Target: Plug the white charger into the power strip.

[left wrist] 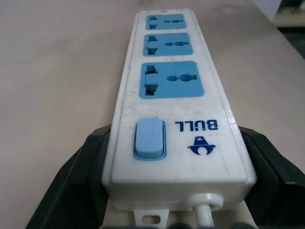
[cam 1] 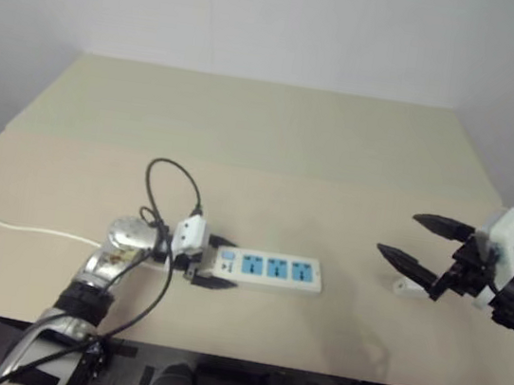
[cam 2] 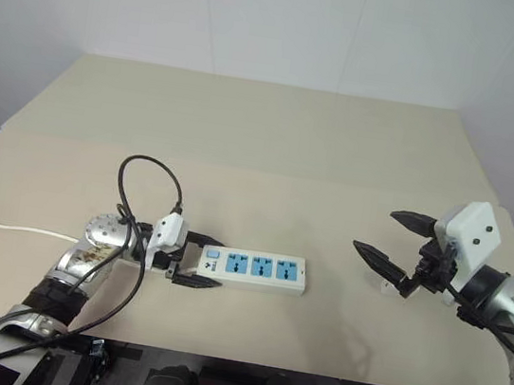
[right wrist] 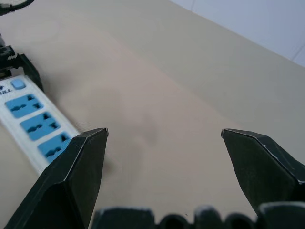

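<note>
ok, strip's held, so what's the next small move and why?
Probably lower the right pincer onto the white charger. That pincer is open and empty, above the table, with the charger lying just beneath it. The left pincer is already clamped on the power strip's switch end.

Beige table (cam 1: pixel 274 138), plain white walls (cam 1: pixel 262 21) behind

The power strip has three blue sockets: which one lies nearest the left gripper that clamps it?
On the power strip, it is the socket beside the blue switch, at the end the left gripper clamps; the other two sockets lie farther toward the free end.
</note>
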Available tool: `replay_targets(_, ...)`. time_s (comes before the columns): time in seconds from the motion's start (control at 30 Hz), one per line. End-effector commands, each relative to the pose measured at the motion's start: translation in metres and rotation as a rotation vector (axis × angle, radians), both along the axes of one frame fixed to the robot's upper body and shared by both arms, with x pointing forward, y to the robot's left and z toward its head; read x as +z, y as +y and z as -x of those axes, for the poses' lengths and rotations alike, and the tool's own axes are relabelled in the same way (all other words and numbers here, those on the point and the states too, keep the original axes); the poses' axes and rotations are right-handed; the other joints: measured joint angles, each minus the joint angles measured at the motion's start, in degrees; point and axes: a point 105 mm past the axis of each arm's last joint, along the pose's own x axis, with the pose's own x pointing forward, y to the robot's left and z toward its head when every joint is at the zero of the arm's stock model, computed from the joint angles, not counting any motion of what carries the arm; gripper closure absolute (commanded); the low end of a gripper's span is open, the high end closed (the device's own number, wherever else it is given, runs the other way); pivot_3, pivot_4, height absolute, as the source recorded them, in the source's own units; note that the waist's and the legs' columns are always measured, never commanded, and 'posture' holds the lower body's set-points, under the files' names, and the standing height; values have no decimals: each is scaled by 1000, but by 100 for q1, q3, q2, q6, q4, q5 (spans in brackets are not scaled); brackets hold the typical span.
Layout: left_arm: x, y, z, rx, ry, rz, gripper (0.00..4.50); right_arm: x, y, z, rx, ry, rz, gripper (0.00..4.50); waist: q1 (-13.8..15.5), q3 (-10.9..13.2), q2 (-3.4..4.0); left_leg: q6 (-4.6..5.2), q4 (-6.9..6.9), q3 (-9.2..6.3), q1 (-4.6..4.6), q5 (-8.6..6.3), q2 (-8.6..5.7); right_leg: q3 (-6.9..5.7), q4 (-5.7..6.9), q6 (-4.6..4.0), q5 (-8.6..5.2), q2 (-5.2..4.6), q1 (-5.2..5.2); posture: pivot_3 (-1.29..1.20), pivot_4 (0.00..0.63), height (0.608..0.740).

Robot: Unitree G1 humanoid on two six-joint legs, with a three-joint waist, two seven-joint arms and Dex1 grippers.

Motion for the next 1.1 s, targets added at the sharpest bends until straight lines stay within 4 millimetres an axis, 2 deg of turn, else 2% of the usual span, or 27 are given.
replay_targets(0.03, -3, -1, 1, -37, -36, -35, 1188, 13, -3, -3, 9, -49, 43, 0, -1, 0, 0, 0, 0, 1, 2, 0, 0, 1, 0, 0, 0, 0, 3, 0, 150, 740)
replay_targets(0.3, 2, -3, -7, -47, -55, -53, 1188, 19, -22, -13, -27, 51, 141, 0, -2, 0, 0, 0, 0, 1, 2, 0, 0, 1, 0, 0, 0, 0, 2, 0, 150, 740)
replay_targets(0.63, 0, -6, -5, -65, -25, -54, 1188, -9, -54, -3, 107, 375, 654, 0, -6, -1, 3, 0, 0, 6, 0, 0, 2, 2, 0, 16, -10, -1, -7, 0, 150, 740)
replay_targets(0.8, 0, -7, -5, -65, -23, -61, 1188, -26, -56, -13, 185, 408, 807, 0, -3, -2, 6, 0, 1, 7, -3, 0, 2, 3, 0, 20, -12, -1, -12, 0, 150, 740)
replay_targets(1.1, -1, -4, -6, -42, -34, -69, 1188, -47, -50, -32, 288, 438, 916, 0, 2, -3, 8, 0, 4, 7, -8, 0, 2, 2, 1, 8, -4, -1, -16, 0, 150, 740)
